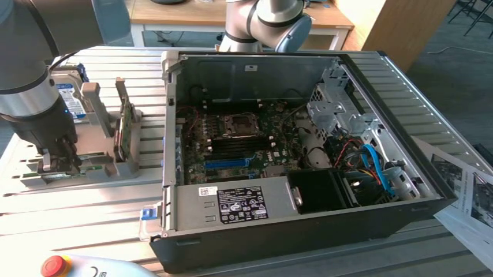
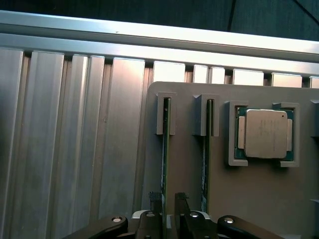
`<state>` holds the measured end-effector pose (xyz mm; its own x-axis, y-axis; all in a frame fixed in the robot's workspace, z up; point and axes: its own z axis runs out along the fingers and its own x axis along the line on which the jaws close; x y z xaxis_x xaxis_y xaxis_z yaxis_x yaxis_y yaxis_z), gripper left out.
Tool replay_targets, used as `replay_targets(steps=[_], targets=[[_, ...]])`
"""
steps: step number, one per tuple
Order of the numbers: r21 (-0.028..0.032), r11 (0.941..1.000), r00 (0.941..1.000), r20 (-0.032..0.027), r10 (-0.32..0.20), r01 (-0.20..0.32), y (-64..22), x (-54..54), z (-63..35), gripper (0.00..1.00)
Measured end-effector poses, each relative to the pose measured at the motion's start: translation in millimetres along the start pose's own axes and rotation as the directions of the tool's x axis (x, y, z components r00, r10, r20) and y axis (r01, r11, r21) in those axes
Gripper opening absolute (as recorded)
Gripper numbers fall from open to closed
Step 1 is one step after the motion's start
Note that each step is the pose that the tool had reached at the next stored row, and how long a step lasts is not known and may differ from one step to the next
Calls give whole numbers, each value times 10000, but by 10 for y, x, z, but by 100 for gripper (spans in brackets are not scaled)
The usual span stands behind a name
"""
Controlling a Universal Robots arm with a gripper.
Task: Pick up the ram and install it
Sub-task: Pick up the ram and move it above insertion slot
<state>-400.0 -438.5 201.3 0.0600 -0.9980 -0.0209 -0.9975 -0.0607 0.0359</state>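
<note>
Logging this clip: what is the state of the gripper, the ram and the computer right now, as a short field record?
gripper: open, lowered at the gray holder, one finger on each side of the ram
ram: on edge in its holder slot, not lifted
second stick: in the neighbouring slot
processor chip: flat in a holder pocket
computer case: open, motherboard exposed
task state: ram not yet picked up

ram sticks (image 2: 166, 149) (image 2: 205, 159): 2 | processor chip (image 2: 265, 133): 1 | computer case (image 1: 324, 238): 1 | hand (image 2: 168, 195): 1
</note>
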Motion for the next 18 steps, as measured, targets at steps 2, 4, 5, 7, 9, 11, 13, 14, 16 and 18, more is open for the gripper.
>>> replay_targets(steps=[2, 4, 5, 7, 9, 11, 13, 14, 16, 18], targets=[[0, 10000, 10000, 0, 0, 0, 0, 0, 0, 25], [0, 10000, 10000, 0, 0, 0, 0, 0, 0, 25], [-1, 10000, 10000, 0, 0, 0, 0, 0, 0, 23], [-1, 10000, 10000, 1, 0, 0, 0, 0, 0, 17], [-1, 10000, 10000, 0, 0, 0, 0, 0, 0, 12], [-1, 10000, 10000, 0, 0, 0, 0, 0, 0, 12], [0, 10000, 10000, 0, 0, 0, 0, 0, 0, 12], [0, 10000, 10000, 0, 0, 0, 0, 0, 0, 12], [-1, 10000, 10000, 0, 0, 0, 0, 0, 0, 12], [0, 10000, 10000, 0, 0, 0, 0, 0, 0, 12]])
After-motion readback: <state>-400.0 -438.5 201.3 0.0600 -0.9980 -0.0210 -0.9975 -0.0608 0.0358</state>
